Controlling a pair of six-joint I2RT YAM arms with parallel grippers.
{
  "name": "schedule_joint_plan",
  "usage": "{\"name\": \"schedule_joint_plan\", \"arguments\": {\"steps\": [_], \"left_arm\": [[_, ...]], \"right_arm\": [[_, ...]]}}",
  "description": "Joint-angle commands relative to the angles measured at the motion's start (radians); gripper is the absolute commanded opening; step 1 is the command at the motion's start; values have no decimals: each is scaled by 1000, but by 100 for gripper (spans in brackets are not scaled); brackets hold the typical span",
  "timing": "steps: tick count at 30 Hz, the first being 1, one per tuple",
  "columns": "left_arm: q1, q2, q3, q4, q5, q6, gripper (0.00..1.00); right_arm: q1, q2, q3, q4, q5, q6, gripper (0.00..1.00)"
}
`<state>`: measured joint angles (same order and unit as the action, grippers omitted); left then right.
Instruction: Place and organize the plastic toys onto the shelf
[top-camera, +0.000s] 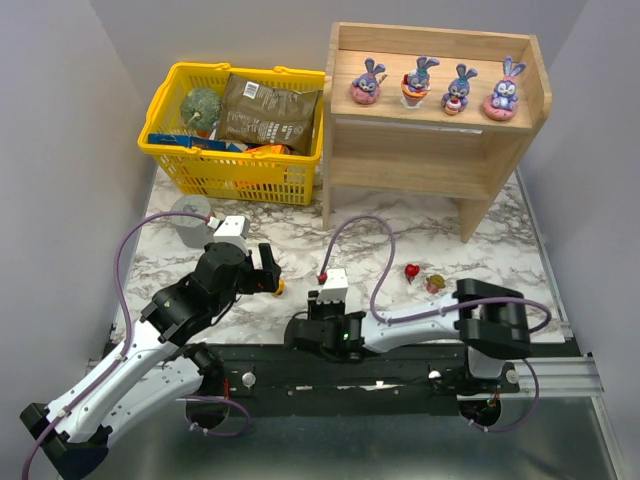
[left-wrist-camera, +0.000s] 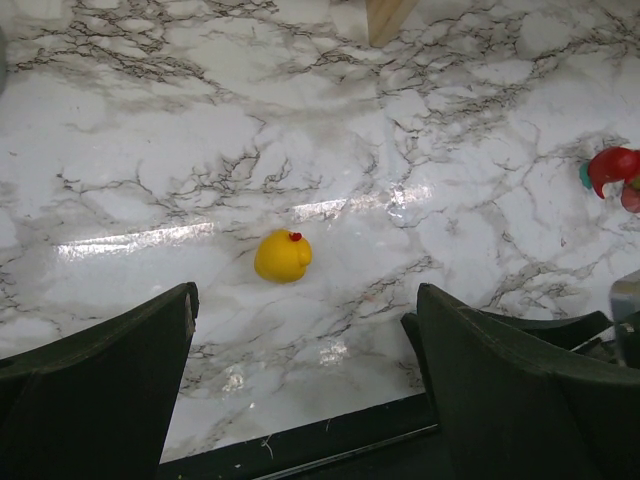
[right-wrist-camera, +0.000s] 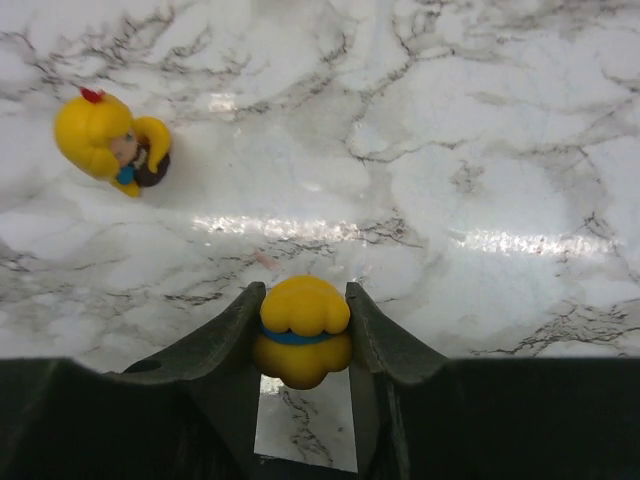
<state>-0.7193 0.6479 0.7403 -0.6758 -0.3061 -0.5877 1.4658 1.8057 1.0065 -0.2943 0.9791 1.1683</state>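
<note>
No text, brand or number can be read anywhere; the brown packet (top-camera: 268, 112) in the yellow basket (top-camera: 235, 172) carries pale print too small to make out.

Cannot see lower tier of shelf (top-camera: 430, 160) from top view; roofed by upper board. Cannot find held yellow toy (right-wrist-camera: 302, 335) there, buried under right gripper (top-camera: 325, 288); in right wrist view, underside sunk between fingers (right-wrist-camera: 225, 345). Lose right part of red toy (left-wrist-camera: 612, 168) to edge of left wrist view. Cannot read tan-pink toy (top-camera: 435, 284) from above: too small. Glimpse only sliver of yellow-haired toy (top-camera: 280, 289) past left gripper (top-camera: 272, 280) in top view.
</note>
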Motion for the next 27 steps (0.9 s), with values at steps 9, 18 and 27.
{"name": "schedule_joint_plan", "arguments": {"steps": [9,18,27], "left_arm": [[6,-17,-5,10,4,5,99],[8,-8,-9,13,21,8,99],[6,1,-9,15,25,9,99]], "right_arm": [[-289,-404,69,-20,-102,-484,1],[-467,-335,293,46,-161,-804,1],[-541,-200,400,173,-223,-937,1]]}}
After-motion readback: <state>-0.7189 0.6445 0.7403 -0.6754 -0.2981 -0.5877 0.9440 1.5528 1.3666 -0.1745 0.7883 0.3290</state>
